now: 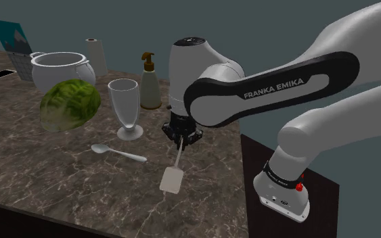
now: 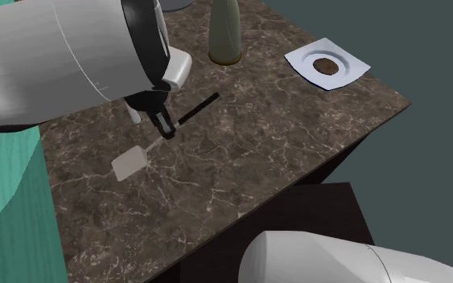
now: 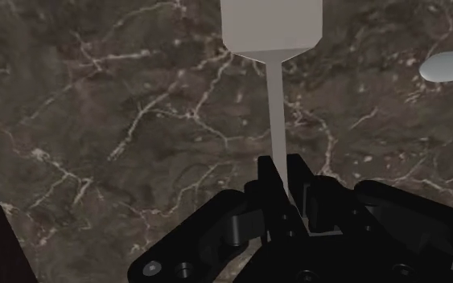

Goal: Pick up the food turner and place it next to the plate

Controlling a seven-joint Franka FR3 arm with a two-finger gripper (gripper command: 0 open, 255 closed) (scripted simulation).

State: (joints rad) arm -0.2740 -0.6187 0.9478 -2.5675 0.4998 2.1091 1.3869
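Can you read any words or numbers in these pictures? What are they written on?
"FRANKA EMIKA": white letters on the black band of the robot arm.
Calendar: its numbers are too small to read.
Black ring near the arm's base: tiny print, unreadable.
Turner, clasped by the hand: no writing.

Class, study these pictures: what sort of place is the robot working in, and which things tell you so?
Most likely a kitchen: a dark veined stone countertop holds a green head of lettuce and a clear stemmed glass, and the gripper clasps a pale flat-bladed food turner.
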